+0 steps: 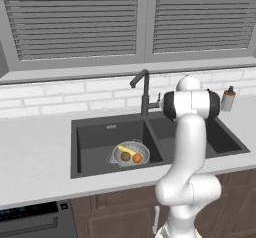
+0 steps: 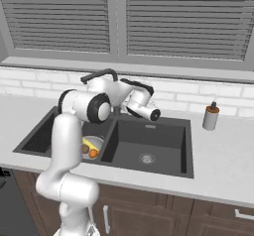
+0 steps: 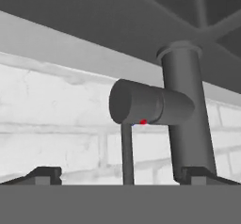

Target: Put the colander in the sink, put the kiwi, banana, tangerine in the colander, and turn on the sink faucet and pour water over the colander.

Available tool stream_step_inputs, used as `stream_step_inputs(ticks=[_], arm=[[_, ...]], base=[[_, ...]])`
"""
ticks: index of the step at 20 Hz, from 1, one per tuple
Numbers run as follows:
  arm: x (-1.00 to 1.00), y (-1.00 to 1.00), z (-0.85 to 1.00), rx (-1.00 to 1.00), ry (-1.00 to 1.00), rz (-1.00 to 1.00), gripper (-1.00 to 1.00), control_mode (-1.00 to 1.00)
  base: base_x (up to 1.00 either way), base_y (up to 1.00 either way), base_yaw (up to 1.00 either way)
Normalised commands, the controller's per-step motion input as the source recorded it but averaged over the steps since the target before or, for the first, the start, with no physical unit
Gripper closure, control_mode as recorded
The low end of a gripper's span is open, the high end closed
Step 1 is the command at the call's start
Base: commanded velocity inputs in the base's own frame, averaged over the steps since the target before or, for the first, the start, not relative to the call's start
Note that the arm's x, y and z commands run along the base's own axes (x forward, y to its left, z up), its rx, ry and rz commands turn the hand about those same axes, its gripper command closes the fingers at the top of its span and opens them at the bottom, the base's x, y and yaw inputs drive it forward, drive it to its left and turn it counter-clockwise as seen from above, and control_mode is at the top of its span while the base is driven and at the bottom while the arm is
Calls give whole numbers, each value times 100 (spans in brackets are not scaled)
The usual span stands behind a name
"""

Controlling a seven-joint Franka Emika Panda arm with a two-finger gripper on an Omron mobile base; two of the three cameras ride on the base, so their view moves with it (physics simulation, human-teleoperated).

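The silver colander [image 1: 131,153] sits in the left basin of the dark sink [image 1: 90,137]. It holds the yellow banana [image 1: 127,150], the brown kiwi [image 1: 125,156] and the orange tangerine [image 1: 137,158]. From the right, the arm hides part of the colander [image 2: 94,142]. The dark sink faucet [image 1: 145,89] rises behind the divider. My gripper [image 3: 122,176] is open and close in front of the faucet's side lever [image 3: 127,152], which stands between the wide-apart fingertips [image 3: 47,173]. Nothing is held.
A small soap bottle [image 1: 228,99] with an orange top stands on the counter to the right of the sink. The right basin [image 2: 149,146] has only its round drain [image 2: 147,157]. A white brick wall and a window ledge run behind the faucet.
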Motion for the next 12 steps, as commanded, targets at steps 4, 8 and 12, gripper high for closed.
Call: stream_step_inputs(ticks=[4,8,12], arm=[[76,15,-35,3,0,0,-100,-100],[70,18,-18,1,0,0,-100,-100],[68,4,-4,0,-1,0,-100,-100]], base=[[0,0,0],[0,0,0],[0,0,0]])
